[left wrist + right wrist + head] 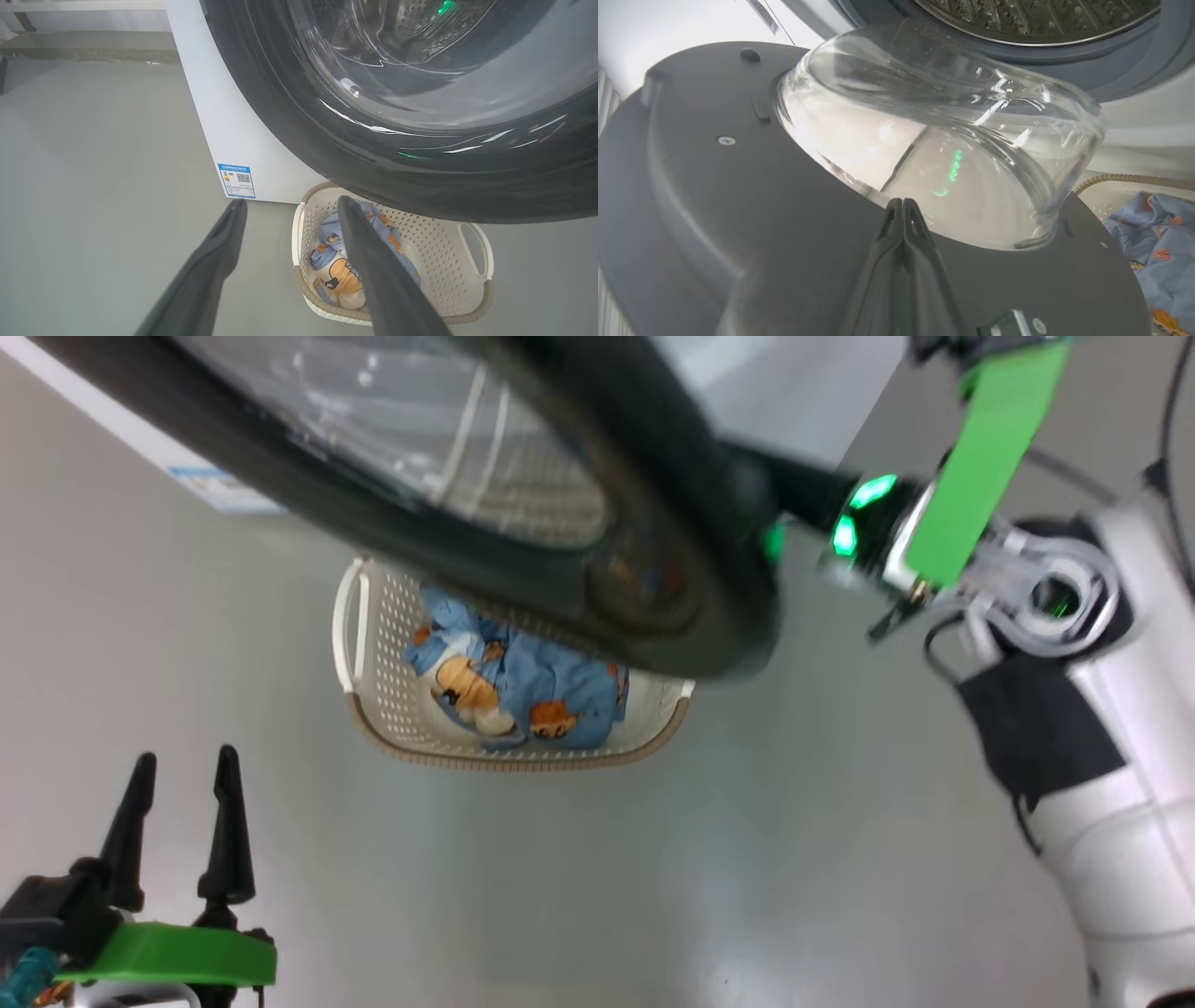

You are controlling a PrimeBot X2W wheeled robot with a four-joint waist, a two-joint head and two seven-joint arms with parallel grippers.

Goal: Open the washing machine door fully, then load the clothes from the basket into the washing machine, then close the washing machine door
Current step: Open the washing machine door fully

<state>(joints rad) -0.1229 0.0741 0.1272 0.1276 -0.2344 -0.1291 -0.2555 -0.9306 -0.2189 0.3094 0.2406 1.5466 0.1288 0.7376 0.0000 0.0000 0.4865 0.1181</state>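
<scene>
1 washer door [644, 523] open, 1 basket [381, 658] w/ 1 clothes bundle [551, 683].

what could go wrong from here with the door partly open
1. The shut right gripper seems to press its tips against the door beside the glass bowl, gripping nothing, so it may slip off.
2. The door overhangs the basket, so the open left gripper may bump it when reaching for the clothes.

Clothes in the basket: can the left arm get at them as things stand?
Probably yes. Its open fingers point at the clothes unobstructed; the washing machine door overhangs only the far side of the basket.
</scene>
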